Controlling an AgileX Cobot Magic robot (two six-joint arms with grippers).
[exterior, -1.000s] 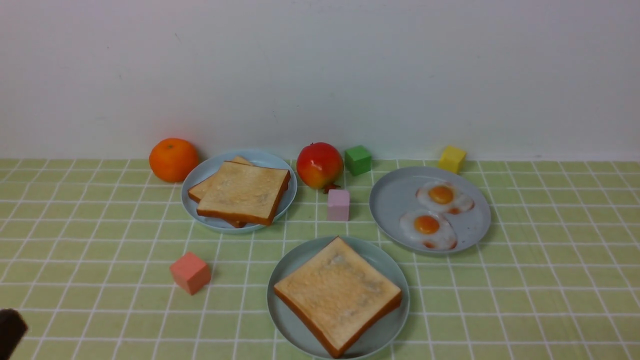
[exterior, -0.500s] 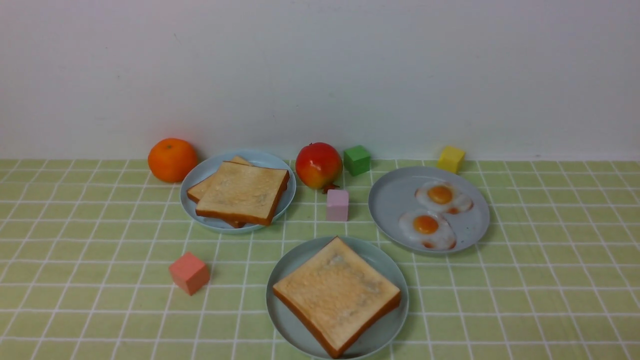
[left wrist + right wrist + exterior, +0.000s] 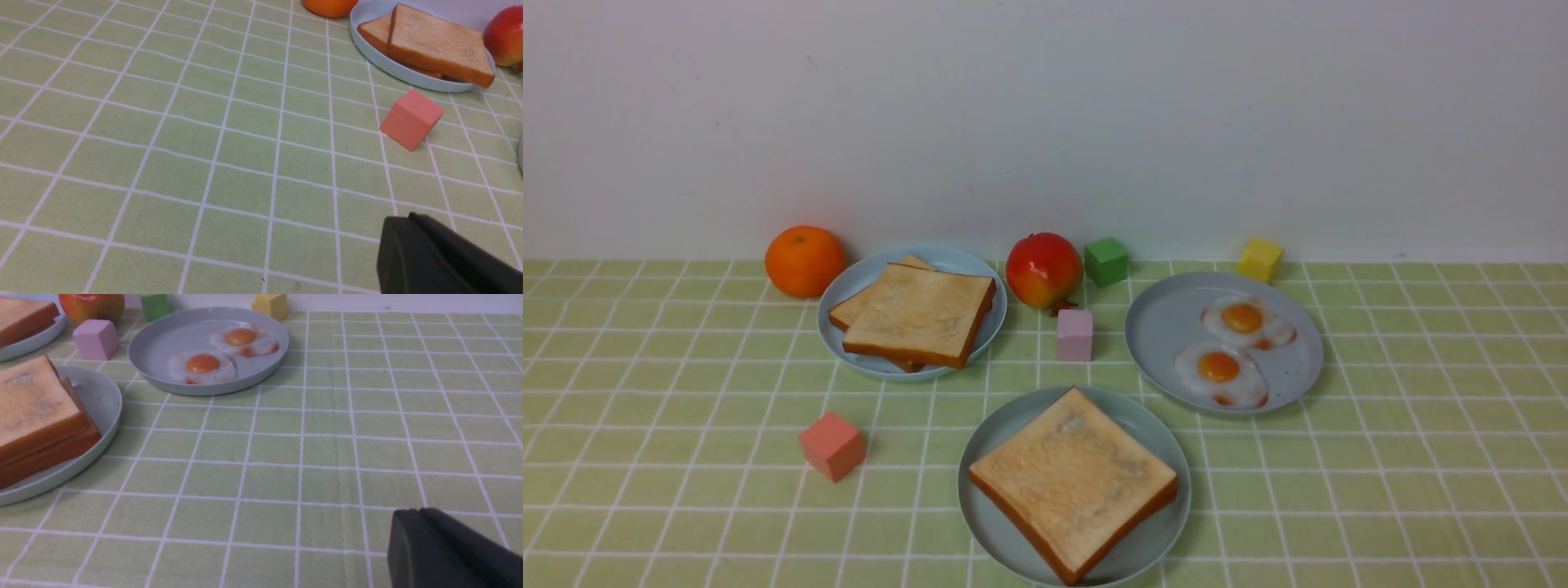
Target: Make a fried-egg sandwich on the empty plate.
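Observation:
The pale aqua plate [image 3: 985,529] sits front centre with golden toast [image 3: 1074,482] on it. In the right wrist view the plate [image 3: 98,396] carries what looks like two stacked slices [image 3: 32,404]; no egg shows between them. Two fried eggs [image 3: 1221,371] [image 3: 1245,320] lie on the grey plate [image 3: 1168,327] at the right. Two more slices [image 3: 919,314] lie on the light blue plate [image 3: 849,294] at the back left. Neither gripper shows in the front view. My left gripper [image 3: 404,217] is shut and empty above the cloth. My right gripper [image 3: 421,510] is shut and empty.
An orange [image 3: 805,261], a red fruit [image 3: 1044,269], a green cube [image 3: 1107,261] and a yellow cube [image 3: 1260,260] stand along the back wall. A pink cube [image 3: 1075,335] stands between the plates. A salmon cube [image 3: 832,445] lies front left.
A dark tip of my left arm at the front view's lower left corner one second ago has left that view. Nothing on the table has moved.

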